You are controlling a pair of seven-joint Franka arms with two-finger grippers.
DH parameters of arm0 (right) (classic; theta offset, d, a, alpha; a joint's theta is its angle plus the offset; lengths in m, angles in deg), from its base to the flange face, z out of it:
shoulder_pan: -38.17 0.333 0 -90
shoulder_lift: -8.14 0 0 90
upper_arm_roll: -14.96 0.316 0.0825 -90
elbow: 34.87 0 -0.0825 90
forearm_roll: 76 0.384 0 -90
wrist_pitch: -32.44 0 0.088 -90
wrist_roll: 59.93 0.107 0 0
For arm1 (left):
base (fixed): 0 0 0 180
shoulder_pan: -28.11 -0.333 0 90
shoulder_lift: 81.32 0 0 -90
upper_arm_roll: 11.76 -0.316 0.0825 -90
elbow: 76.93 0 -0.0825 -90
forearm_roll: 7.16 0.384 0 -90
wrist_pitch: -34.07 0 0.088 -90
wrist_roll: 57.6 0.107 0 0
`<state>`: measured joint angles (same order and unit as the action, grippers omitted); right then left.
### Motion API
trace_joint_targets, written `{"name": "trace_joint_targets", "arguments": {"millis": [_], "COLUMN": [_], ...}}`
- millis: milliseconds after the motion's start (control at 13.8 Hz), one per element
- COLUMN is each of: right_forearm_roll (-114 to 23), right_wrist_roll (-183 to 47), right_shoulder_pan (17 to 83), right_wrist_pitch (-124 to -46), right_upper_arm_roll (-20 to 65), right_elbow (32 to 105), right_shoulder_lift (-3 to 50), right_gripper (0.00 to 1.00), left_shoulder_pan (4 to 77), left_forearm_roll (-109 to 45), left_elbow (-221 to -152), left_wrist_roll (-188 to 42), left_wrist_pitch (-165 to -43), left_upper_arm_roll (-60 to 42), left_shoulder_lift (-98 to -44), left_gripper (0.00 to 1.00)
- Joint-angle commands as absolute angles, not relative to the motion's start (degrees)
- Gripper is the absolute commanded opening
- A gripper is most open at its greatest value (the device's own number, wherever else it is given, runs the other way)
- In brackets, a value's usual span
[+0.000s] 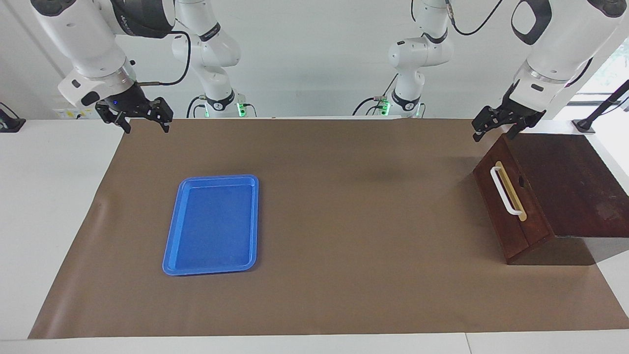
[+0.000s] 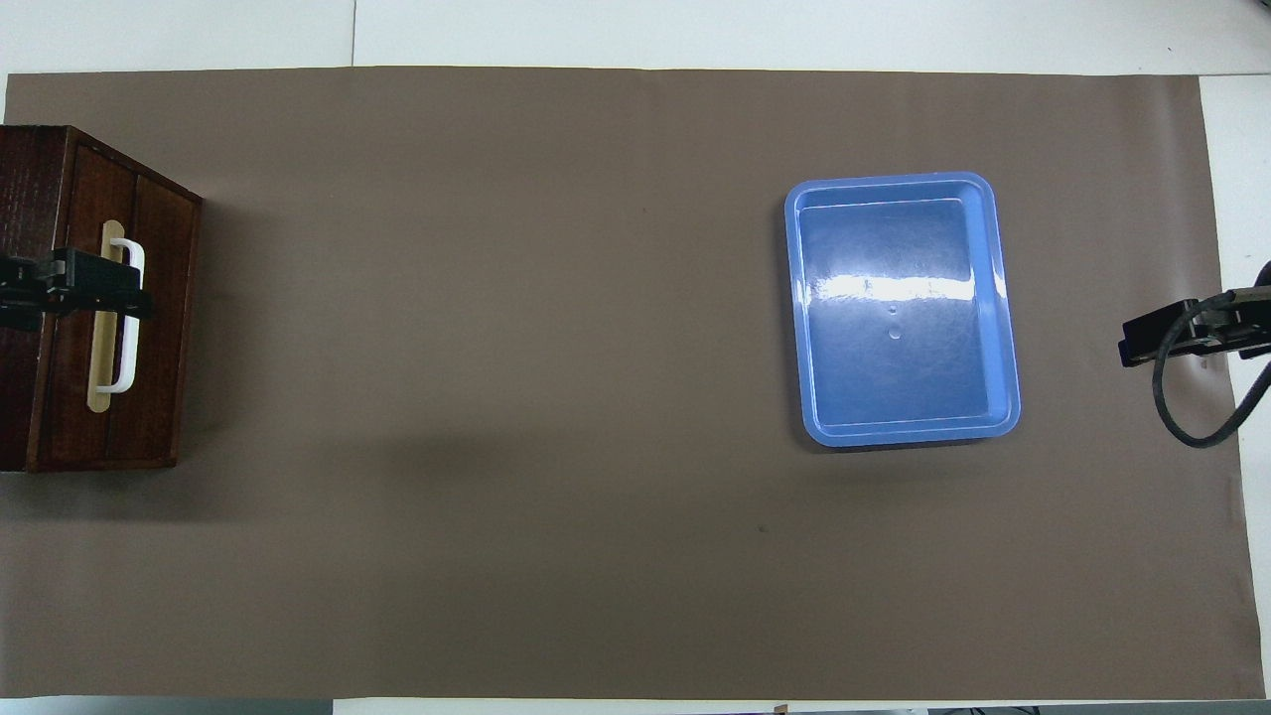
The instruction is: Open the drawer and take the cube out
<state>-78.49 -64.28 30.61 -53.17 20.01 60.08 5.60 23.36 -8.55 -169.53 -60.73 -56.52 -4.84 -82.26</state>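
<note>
The dark reddish-brown drawer [image 1: 528, 231] stands shut at the left arm's end of the table, its white bar handle [image 1: 505, 191] turned toward the table's middle. It also shows in the overhead view [image 2: 159, 328] with its handle [image 2: 127, 348]. The yellow cube is hidden. My left gripper [image 1: 493, 133] is open and hangs in the air above the drawer's top front edge, apart from it; from above it [image 2: 134, 288] lies over the handle. My right gripper [image 1: 147, 127] is open and empty and waits over the right arm's end of the mat [image 2: 1142, 338].
A flat blue tray [image 1: 212, 223] lies empty on the brown mat [image 1: 344, 221] toward the right arm's end, also in the overhead view [image 2: 899, 308]. White table surface borders the mat at both ends.
</note>
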Motion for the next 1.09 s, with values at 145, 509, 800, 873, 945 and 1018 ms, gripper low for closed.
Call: {"name": "trace_joint_targets", "arguments": {"millis": [145,509,800,873,945,1018], "right_forearm_roll": [-78.5,-78.5,-78.5,-78.5,-78.5,-78.5], "right_wrist_roll": [-64.5,-64.5,-64.5,-64.5,-64.5,-64.5], "right_shoulder_pan": [30.1,30.1,30.1,30.1,30.1,30.1], "right_wrist_pitch": [-53.0,-53.0,-53.0,-53.0,-53.0,-53.0], "right_upper_arm_roll": [20.6,20.6,20.5,20.5,20.5,20.6], "right_elbow": [61.2,61.2,61.2,61.2,61.2,61.2], "right_shoulder_lift": [4.4,4.4,4.4,4.4,4.4,4.4], "right_gripper": [1.00,1.00,1.00,1.00,1.00,1.00], "left_shoulder_pan": [24.1,25.3,24.7,24.7,24.8,24.7], "left_forearm_roll": [-2.1,8.3,14.5,14.8,14.8,14.8], "left_elbow": [-175.7,-182.2,-187.2,-188.1,-188.3,-188.9], "left_wrist_roll": [-59.4,-57.2,-57.2,-57.3,-57.3,-57.3], "left_wrist_pitch": [-69.1,-79.0,-87.6,-88.3,-88.8,-89.3], "left_upper_arm_roll": [-5.2,-5.2,-5.2,-5.3,-5.2,-5.3], "left_shoulder_lift": [-82.8,-79.7,-75.9,-75.1,-74.6,-74.6], "left_gripper": [1.00,1.00,1.00,1.00,1.00,1.00]}}
